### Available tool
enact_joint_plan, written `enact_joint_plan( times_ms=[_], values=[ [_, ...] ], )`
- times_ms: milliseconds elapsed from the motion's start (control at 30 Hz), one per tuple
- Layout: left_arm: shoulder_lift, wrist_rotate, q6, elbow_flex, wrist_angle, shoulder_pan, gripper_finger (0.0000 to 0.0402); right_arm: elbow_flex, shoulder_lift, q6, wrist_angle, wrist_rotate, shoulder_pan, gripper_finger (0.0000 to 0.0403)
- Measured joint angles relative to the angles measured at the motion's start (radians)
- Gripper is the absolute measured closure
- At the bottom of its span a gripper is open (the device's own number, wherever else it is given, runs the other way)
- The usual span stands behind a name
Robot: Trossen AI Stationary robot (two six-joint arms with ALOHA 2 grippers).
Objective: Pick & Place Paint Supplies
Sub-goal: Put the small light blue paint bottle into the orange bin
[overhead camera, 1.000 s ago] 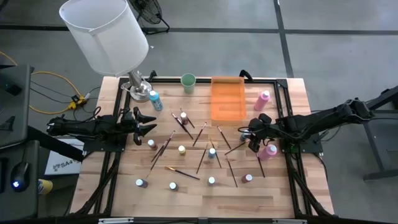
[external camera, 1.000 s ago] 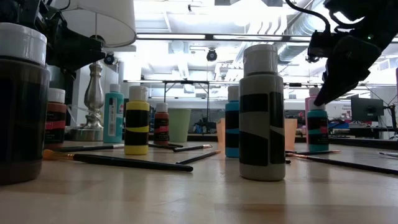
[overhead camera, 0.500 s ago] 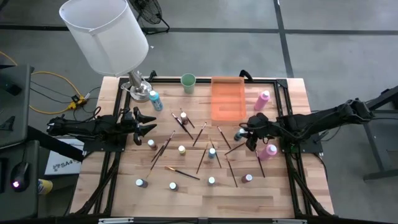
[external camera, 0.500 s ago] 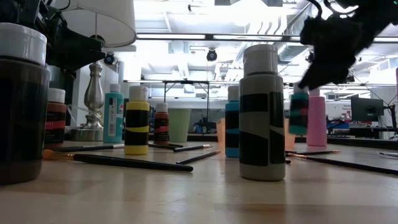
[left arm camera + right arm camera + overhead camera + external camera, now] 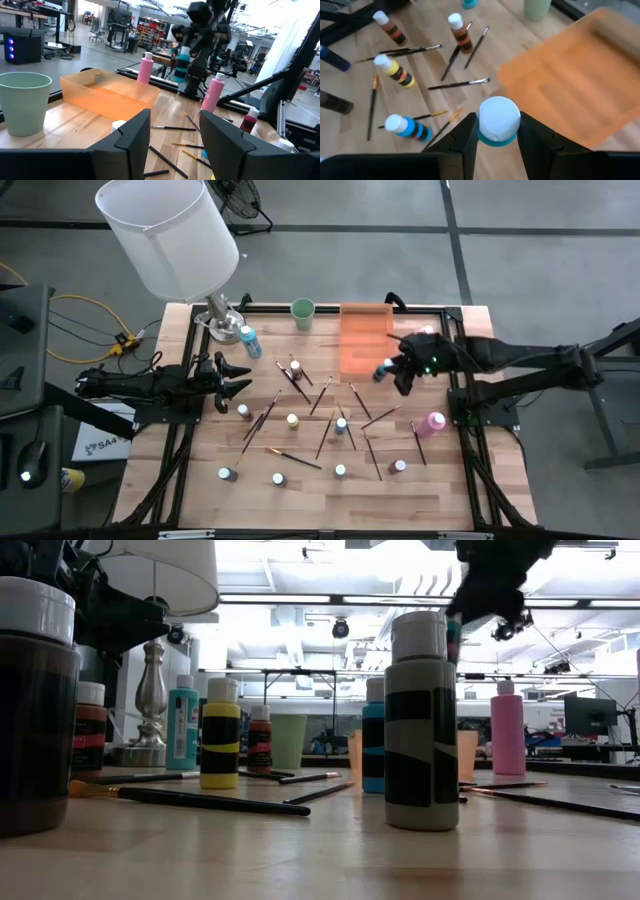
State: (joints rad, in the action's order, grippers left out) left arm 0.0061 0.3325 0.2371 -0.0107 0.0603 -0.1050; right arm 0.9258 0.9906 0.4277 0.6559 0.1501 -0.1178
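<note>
My right gripper [image 5: 393, 370] is shut on a small teal paint bottle [image 5: 383, 369] with a white cap [image 5: 499, 119]. It holds the bottle in the air at the near right corner of the orange tray [image 5: 365, 340]. The left wrist view shows the bottle [image 5: 183, 61] well above the table. My left gripper [image 5: 232, 377] waits open at the table's left edge with nothing between its fingers [image 5: 131, 134]. More paint bottles, such as the yellow one [image 5: 292, 420], stand on the table among scattered brushes [image 5: 322, 395]. My right gripper pinches the teal bottle between its two fingers [image 5: 465, 142], on the sides of the body just below the cap [image 5: 495, 142]. The fingers slant down from the table's right side. The bottle is lifted clear of the table, cap end toward the wrist.
A pale green cup [image 5: 302, 312] stands left of the tray. A lamp with a large white shade [image 5: 170, 235] stands at the far left corner. A pink bottle [image 5: 433, 422] stands near the right edge, another [image 5: 145, 67] right of the tray. A black frame [image 5: 465, 410] runs along the table's sides.
My right gripper has risen and gone toward the far edge, to the orange tray, rolling a little. The teal bottle, which stood on the table under the gripper a second ago, has come up with it and now hangs well clear of the wood.
</note>
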Motion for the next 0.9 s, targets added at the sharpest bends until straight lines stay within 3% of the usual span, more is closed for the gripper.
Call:
enact_joint_plan(
  times_ms=[333, 633, 900],
  values=[
    [0.0, 0.0, 0.0, 0.0, 0.0, 0.0, 0.0234, 0.173, 0.234, -0.193, -0.055, -0.045, -0.243, 0.0292],
    [0.0, -0.001, 0.0, 0.0, 0.0, 0.0, 0.0234, 0.175, 0.461, -0.179, -0.309, -0.037, -0.394, 0.0292],
    [0.0, -0.001, 0.0, 0.0, 0.0, 0.0, 0.0234, 0.212, 0.641, -0.159, -0.39, -0.015, -0.471, 0.0292]
  ],
)
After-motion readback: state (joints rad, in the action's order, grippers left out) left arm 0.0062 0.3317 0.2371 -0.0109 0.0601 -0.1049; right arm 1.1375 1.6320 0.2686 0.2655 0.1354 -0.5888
